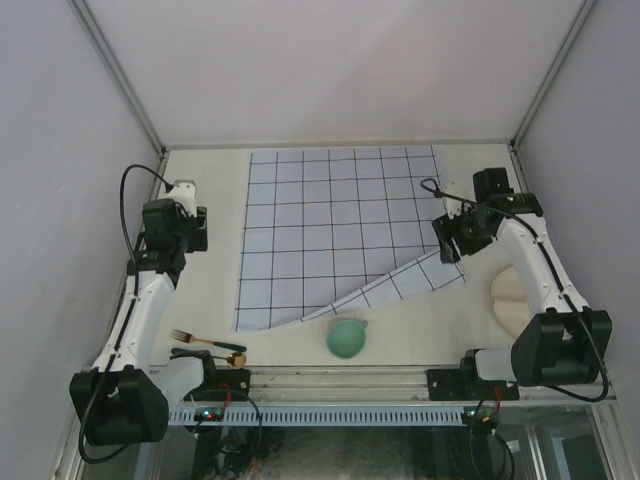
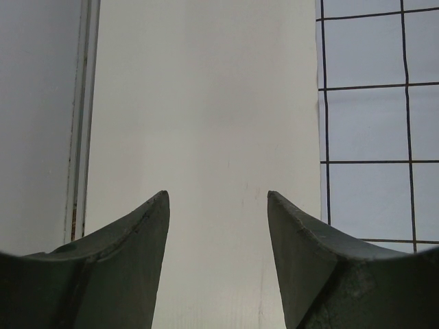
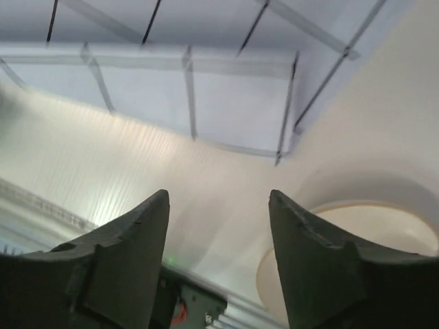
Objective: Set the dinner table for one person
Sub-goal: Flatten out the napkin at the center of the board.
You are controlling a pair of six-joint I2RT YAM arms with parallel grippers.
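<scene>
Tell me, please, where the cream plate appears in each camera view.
Top external: cream plate at the right, partly under the right arm.
Left wrist: not in it.
Right wrist: lower right, cut by the edge.
Shared landmark: the grid cloth, in all three.

The dinner table (image 1: 430,320) is matt cream-white, with fine ribs like corrugated plastic board (the wrist views show this). The checked cloth (image 1: 330,230) looks thin, soft and without shine. The teal cup (image 1: 346,339) and the cream plate (image 1: 508,292) look smooth. The fork (image 1: 192,338) seems to be metal. The left gripper (image 2: 218,205) has fingers (image 2: 116,274) of dark, matt plastic.
</scene>
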